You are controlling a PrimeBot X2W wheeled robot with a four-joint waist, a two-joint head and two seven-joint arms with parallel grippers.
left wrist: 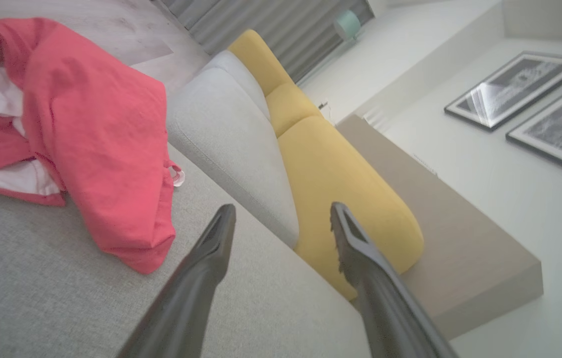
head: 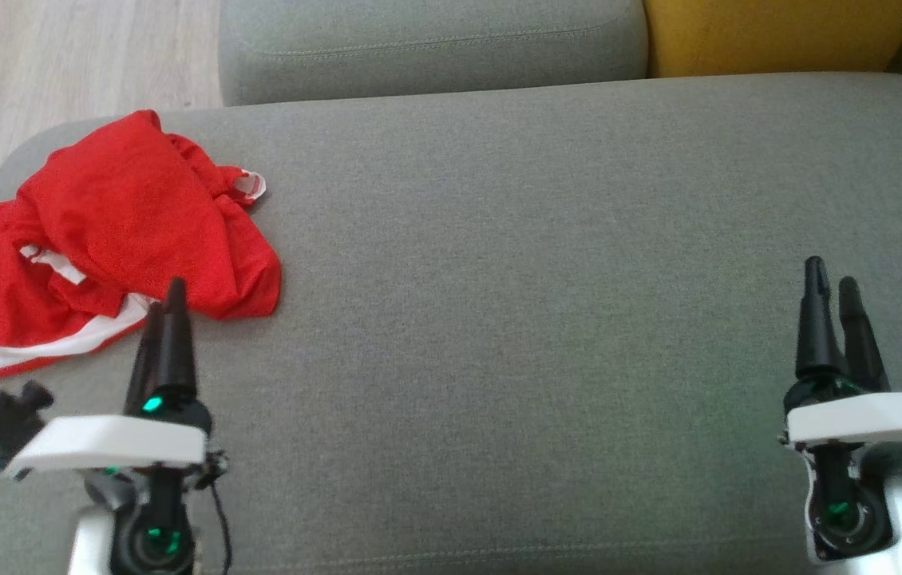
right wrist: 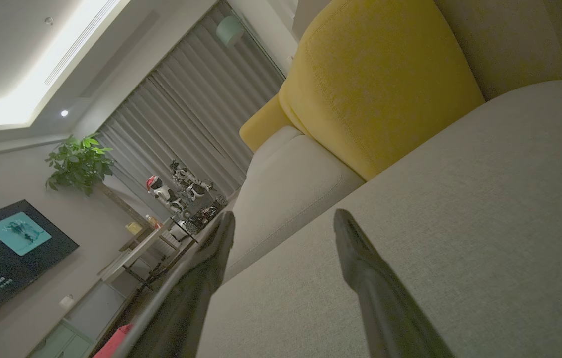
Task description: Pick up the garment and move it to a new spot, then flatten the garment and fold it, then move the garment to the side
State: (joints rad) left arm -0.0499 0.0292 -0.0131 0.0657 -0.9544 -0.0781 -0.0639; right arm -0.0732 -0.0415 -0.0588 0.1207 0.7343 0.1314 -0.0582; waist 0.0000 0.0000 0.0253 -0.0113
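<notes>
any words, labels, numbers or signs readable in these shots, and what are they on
No text is clear enough to quote.
Dark wall screen: rows of pale characters, too small and blurred to read.
Crumpled red garment with white trim: no lettering shows on it.

This is a living room, the sort you'd find in a modern flat. A big sofa (head: 547,239) in grey weave has a grey back cushion (head: 435,48) and a mustard-yellow cushion (head: 778,32) beside it, all standing on a pale wood-plank floor (head: 60,56). Long grey curtains (right wrist: 196,109) hang in pleats. Framed black-and-white prints (left wrist: 515,89) sit on a white wall, and a lit television (right wrist: 7,258) on another. A leafy potted plant (right wrist: 79,161) stands beside the curtains under a cove-lit ceiling (right wrist: 37,74) (the small white robots (right wrist: 181,186) parked there are rather less homely).
</notes>
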